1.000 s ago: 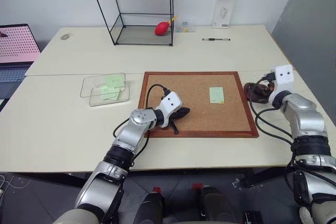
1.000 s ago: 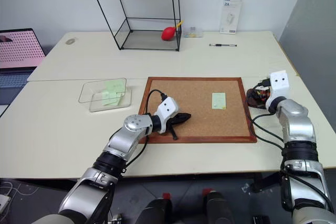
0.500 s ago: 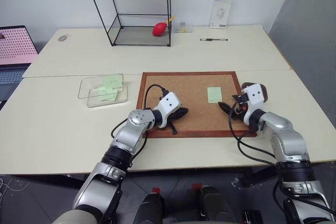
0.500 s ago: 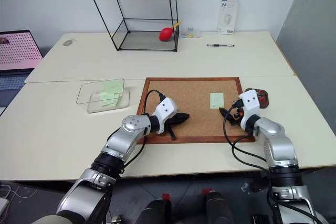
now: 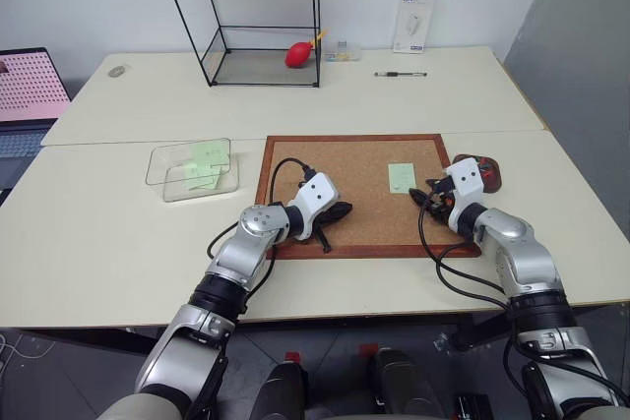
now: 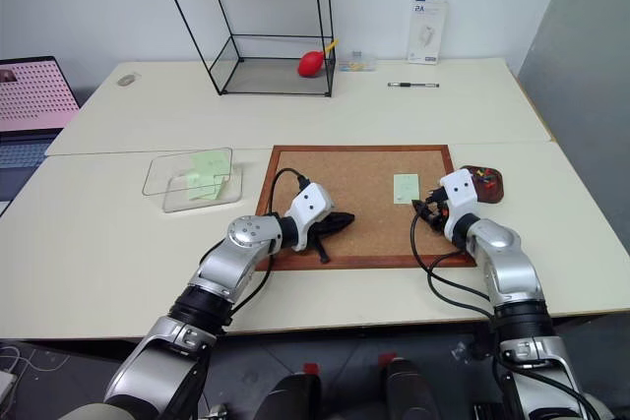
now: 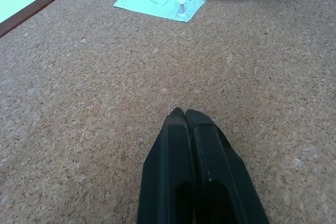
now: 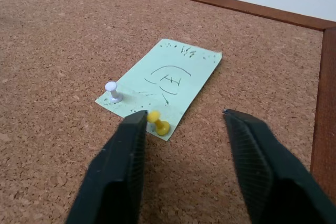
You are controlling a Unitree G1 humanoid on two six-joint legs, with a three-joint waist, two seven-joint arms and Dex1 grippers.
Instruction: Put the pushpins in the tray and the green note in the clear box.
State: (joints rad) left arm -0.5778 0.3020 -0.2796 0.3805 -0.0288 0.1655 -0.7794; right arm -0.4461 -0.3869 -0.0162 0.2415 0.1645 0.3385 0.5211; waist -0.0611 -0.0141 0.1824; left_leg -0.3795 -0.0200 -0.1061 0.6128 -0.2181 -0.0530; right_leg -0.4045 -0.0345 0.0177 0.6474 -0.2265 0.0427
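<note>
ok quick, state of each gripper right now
left gripper: closed, empty, over the corkboard
right gripper: open, holding nothing, fingers beside the yellow pushpin on the green note

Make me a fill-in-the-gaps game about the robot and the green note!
1. The green note is pinned to the ____ board.
2. Beside the white pin, the other pin in the note is ____.
3. The left hand has its fingers ____.
4. The clear box lies to the ____ of the board for the robot.

Missing words: cork; yellow; shut; left
</note>
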